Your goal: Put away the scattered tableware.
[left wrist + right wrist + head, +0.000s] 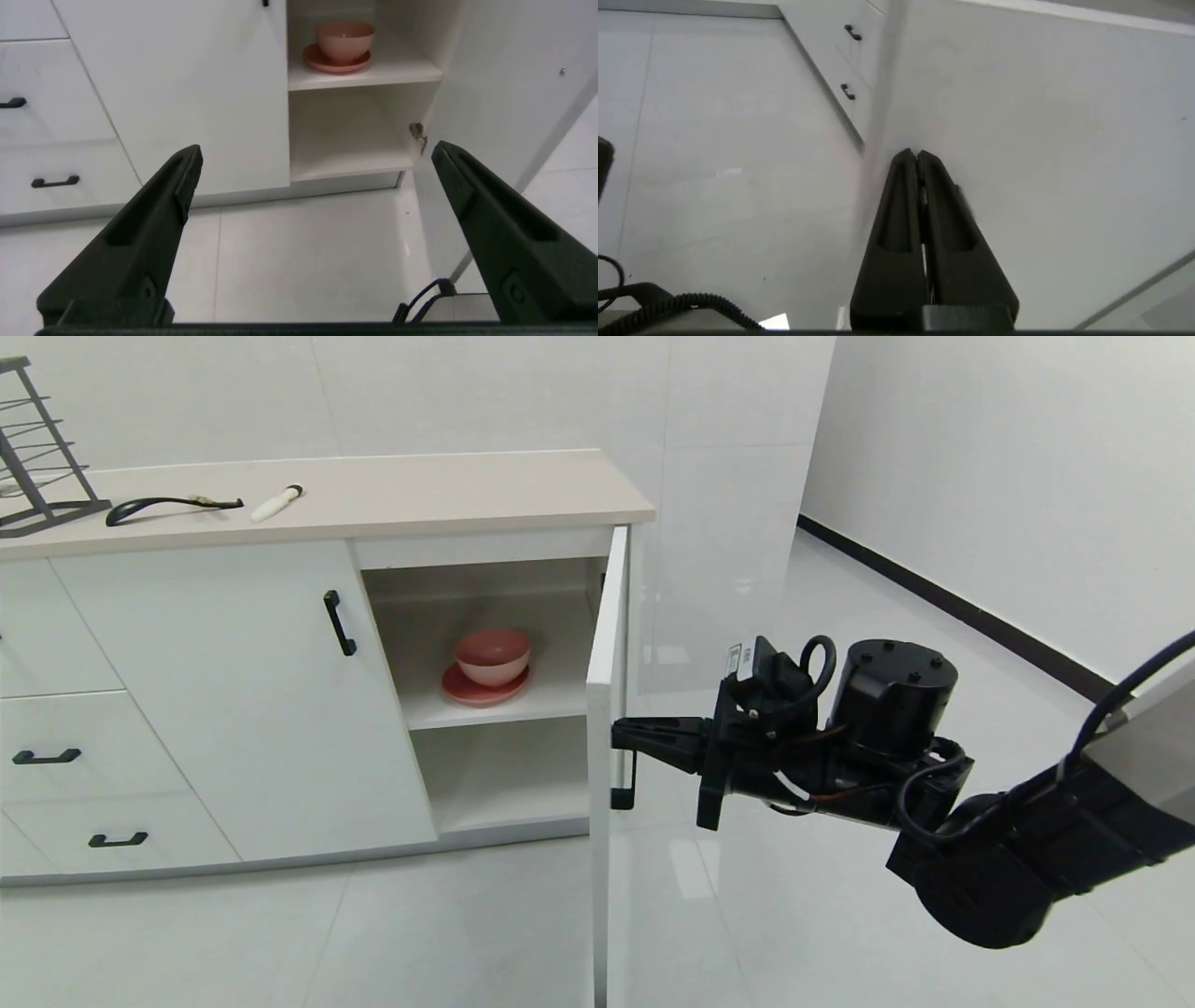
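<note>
A pink bowl (492,656) sits on a pink plate (467,690) on the upper shelf of the white cabinet, whose right door (605,644) stands open. My right gripper (621,733) is shut on the top of the door's black handle (627,786). In the right wrist view the shut fingers (906,201) are at the white door (1046,112) with the handle between them. My left gripper (316,154) is open and faces the cabinet, with the bowl (345,39) and plate (314,62) beyond it.
On the countertop (448,485) lie a black ladle (173,505) and a white-handled utensil (277,503), beside a dark wire rack (37,448) at the far left. Left of the closed door (243,700) are drawers (56,756). Glossy floor stretches right of the cabinet.
</note>
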You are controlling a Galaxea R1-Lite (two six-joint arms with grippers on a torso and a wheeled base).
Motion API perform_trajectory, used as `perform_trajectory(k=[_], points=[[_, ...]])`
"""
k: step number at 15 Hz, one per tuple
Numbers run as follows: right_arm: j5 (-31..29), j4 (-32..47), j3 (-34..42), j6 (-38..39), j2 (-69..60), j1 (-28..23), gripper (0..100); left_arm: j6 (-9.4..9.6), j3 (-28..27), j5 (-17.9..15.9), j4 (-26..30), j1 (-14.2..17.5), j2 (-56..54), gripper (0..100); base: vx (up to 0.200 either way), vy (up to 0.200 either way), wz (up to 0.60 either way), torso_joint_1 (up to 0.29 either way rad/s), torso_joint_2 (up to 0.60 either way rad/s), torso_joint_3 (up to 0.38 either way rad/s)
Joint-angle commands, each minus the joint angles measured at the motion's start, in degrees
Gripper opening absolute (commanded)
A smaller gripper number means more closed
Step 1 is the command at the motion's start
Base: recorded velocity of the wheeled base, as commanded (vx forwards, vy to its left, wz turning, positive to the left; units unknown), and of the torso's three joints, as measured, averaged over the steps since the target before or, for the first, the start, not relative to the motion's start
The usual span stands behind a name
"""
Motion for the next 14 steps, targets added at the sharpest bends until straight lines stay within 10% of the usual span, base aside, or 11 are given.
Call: perform_trajectory(k=[1, 14], points=[[0.0, -0.1, -1.5, 0.3, 1.1, 0.8, 0, -0.02, 0.0, 0.1, 0.0, -0.1, 0.1, 100, 0.000, 0.200, 0.00, 0.007, 0.00, -0.002], [-0.3, -0.8, -4.1, 0.5, 3.1, 1.5, 0, -0.64, 0.0, 0.4, 0.0, -0.1, 0.1, 100, 0.000, 0.046, 0.00, 0.001, 0.00, 0.001]])
